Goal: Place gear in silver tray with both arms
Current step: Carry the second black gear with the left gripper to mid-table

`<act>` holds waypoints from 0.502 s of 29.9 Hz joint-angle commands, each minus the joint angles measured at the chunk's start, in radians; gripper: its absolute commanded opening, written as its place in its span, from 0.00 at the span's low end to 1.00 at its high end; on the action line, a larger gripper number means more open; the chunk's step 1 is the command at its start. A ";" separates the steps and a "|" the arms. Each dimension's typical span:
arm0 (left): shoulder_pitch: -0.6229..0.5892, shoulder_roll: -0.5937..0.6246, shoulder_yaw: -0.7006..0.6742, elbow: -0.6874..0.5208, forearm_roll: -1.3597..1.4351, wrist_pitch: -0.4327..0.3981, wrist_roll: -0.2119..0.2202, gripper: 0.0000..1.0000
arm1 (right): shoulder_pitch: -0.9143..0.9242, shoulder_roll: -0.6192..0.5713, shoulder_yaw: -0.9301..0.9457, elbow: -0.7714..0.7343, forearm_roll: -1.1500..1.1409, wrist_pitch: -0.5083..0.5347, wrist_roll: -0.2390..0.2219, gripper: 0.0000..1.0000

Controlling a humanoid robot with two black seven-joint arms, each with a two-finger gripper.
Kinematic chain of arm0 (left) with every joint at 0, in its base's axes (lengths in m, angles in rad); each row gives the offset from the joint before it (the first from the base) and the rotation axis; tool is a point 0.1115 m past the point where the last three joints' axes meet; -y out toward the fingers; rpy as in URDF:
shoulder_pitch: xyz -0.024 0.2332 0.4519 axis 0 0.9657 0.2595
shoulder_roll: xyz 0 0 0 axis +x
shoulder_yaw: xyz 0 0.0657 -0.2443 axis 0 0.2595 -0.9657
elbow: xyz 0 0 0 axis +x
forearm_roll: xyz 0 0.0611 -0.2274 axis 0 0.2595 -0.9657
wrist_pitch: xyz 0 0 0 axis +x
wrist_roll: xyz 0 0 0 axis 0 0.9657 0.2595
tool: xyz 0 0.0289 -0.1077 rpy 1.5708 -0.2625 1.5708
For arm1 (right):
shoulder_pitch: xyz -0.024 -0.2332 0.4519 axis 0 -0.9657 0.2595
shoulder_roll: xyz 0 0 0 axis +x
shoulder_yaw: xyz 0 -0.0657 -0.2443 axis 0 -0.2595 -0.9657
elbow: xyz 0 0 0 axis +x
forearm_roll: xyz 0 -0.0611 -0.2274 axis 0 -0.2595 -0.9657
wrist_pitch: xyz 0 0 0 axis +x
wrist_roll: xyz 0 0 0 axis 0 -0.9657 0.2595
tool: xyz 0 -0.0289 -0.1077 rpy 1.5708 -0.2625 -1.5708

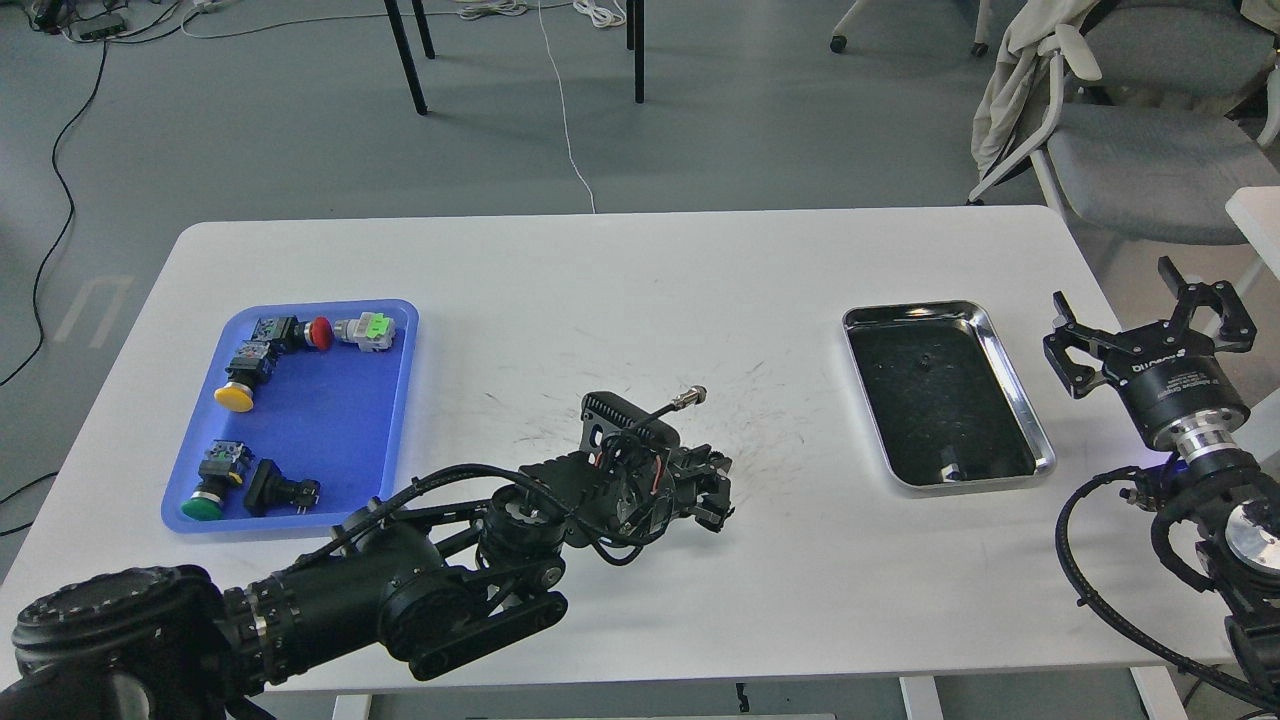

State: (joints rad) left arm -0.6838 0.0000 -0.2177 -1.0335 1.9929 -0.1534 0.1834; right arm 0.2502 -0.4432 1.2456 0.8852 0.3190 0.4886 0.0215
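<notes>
Two claws work here: right claw (1150, 325) stands apart beside the silver tray (1010, 370); left claw (712, 490) is unclear, so carry low.

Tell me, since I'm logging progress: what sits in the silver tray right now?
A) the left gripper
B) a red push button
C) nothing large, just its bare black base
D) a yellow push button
C: the silver tray shows only its black base; the push buttons all lie in the blue tray.
</notes>
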 commanded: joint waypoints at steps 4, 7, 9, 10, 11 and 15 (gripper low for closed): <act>0.001 0.000 -0.002 -0.002 -0.003 0.040 0.001 0.29 | 0.000 0.000 -0.002 0.000 0.000 0.000 0.000 0.96; -0.008 0.000 -0.005 -0.013 -0.005 0.044 0.001 0.39 | 0.000 0.000 -0.002 0.003 0.000 0.000 0.000 0.96; -0.016 0.000 -0.009 -0.040 -0.013 0.047 0.004 0.47 | 0.000 0.000 0.000 0.004 0.000 0.000 0.000 0.96; -0.019 0.000 -0.012 -0.059 -0.019 0.048 0.004 0.49 | 0.001 0.001 0.001 0.004 0.000 0.000 0.000 0.96; -0.022 0.000 -0.015 -0.078 -0.028 0.049 0.004 0.52 | 0.001 0.001 0.001 0.004 0.000 0.000 0.000 0.96; -0.026 0.000 -0.043 -0.132 -0.115 0.086 0.018 0.71 | 0.006 0.000 0.003 0.004 0.000 0.000 0.000 0.96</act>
State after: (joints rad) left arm -0.7065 0.0000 -0.2407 -1.1304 1.9347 -0.0971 0.1919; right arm 0.2522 -0.4432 1.2468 0.8899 0.3190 0.4886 0.0215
